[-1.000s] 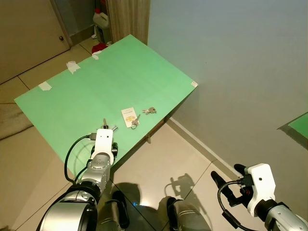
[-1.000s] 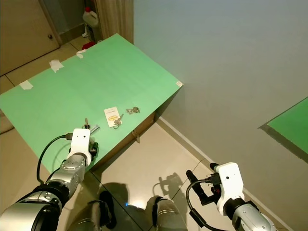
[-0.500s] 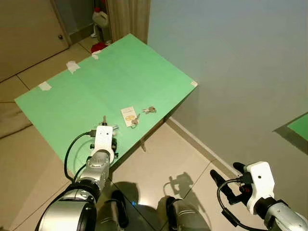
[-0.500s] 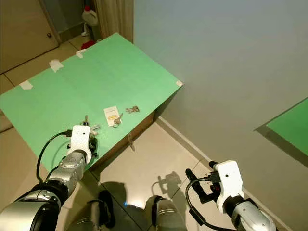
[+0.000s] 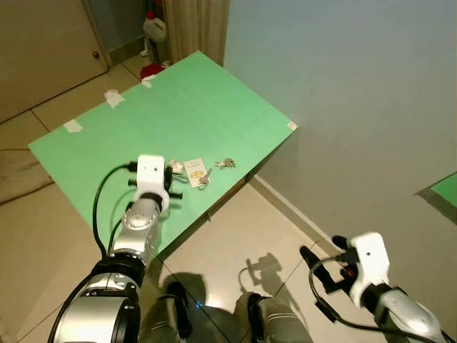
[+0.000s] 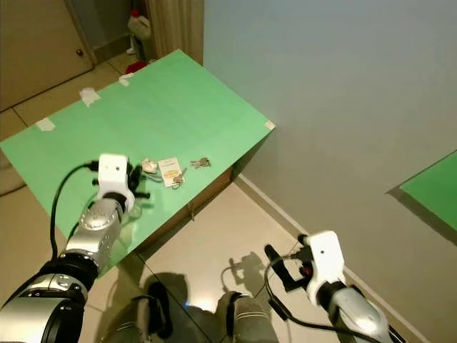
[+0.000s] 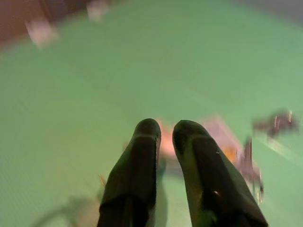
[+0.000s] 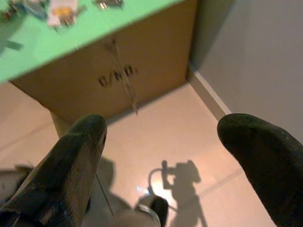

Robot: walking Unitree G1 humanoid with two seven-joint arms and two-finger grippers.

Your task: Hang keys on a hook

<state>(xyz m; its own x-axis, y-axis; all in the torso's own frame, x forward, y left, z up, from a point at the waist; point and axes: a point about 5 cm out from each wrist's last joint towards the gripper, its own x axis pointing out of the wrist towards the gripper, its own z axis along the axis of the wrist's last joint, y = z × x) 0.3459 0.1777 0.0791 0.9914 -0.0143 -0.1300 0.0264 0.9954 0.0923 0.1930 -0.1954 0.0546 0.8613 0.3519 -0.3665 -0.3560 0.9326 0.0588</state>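
Note:
Two sets of keys lie near the front right corner of the green tabletop (image 5: 214, 107): a small bunch (image 5: 225, 163), and a key with a white tag (image 5: 193, 171). A third pale set (image 6: 148, 166) lies just left of the tag. My left gripper (image 5: 173, 187) hovers over the table beside that pale set. In the blurred left wrist view its fingers (image 7: 142, 156) stand almost together, with nothing seen clamped between them and the tagged key (image 7: 227, 146) ahead. My right gripper (image 5: 323, 251) hangs high over the floor, open and holding nothing (image 8: 163, 127).
The green top rests on a brown box (image 8: 142, 71) against a grey wall (image 5: 343, 86). Tape patches (image 5: 113, 97) mark the far side. A door (image 5: 43, 43), a wood-grain panel and a white bottle (image 5: 154, 30) stand behind. Another green surface (image 5: 443, 187) lies at the right.
My left gripper has risen from the table's near edge and moved forward over the top, up beside the keys. My right arm has drifted slightly left. The camera has shifted a little.

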